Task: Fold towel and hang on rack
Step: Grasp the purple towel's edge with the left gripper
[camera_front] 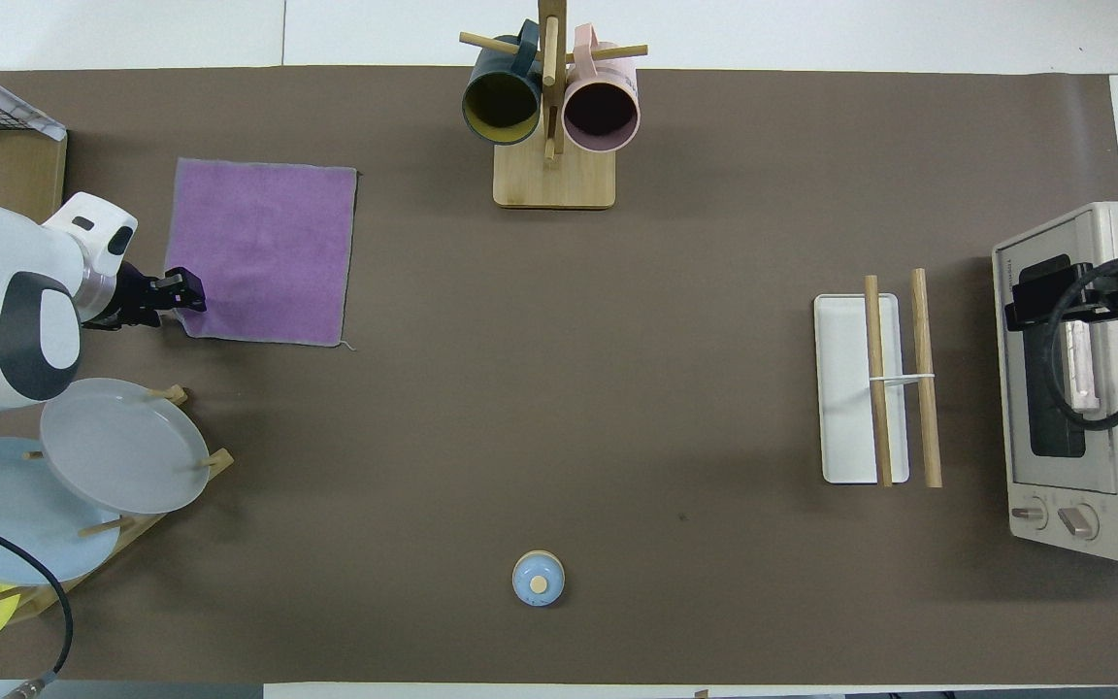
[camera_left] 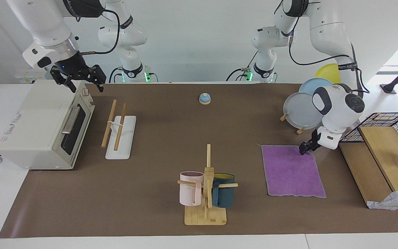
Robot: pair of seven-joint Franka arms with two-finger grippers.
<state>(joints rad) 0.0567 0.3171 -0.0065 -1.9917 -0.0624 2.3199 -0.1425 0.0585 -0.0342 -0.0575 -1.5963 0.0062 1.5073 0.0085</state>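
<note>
I see the square purple towel [camera_left: 293, 171] lying flat on the brown table mat [camera_front: 559, 408], toward the left arm's end, about level with the bamboo mug tree [camera_left: 206, 193]. The left gripper [camera_left: 305, 148] is down at the towel's corner nearest the robots, at the edge toward the wire basket [camera_left: 390, 125]. I cannot tell whether its fingertips have met on the cloth or remain apart; the cloth shows no lift.

In the facing view I read the gripper's tips as low, at cloth level. The overhead view adds that they overlap the towel's edge, coming in from above.

Left arm pose: bent sharply, wrist low, forearm over the grey plate [camera_front: 122, 445] in the plate stand.

The right gripper [camera_left: 81, 79] hangs over the white toaster oven [camera_left: 43, 124], fingers spread, arm waiting. The rack of two wooden rods on a white base [camera_left: 119, 133] sits just beside the oven, well apart from the towel.
</note>
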